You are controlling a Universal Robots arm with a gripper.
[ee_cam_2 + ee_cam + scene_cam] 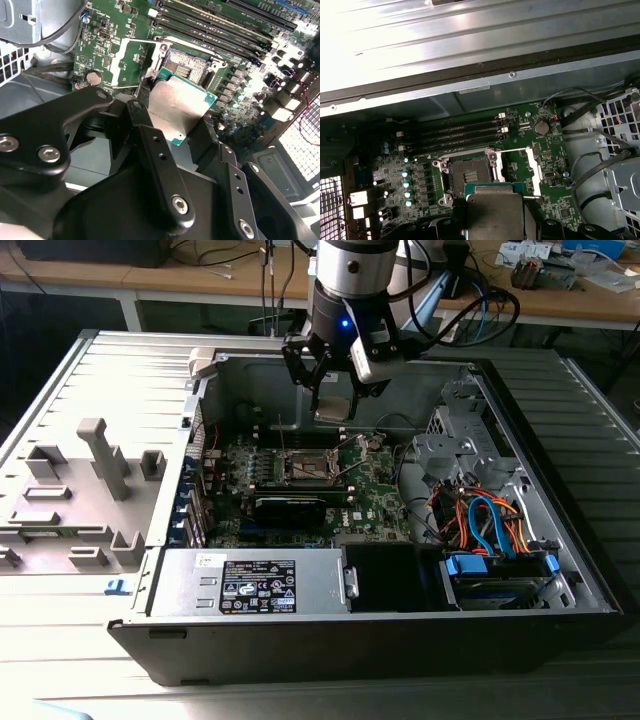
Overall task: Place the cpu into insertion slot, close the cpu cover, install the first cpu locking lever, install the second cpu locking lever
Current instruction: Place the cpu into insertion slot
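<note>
My fingers [150, 145] cover two edges of the cpu [175, 107] in the second wrist view, and the chip hides part of the insertion slot [187, 65] behind it. In the first wrist view the picture's edge cuts the cpu [495, 215] off, and it overlaps the slot's rim. In the exterior view my arm [350, 270] runs out of frame, my gripper [335, 405] blocks some of the case's far wall [260, 375], and the parts around the slot are too small to tell apart.
</note>
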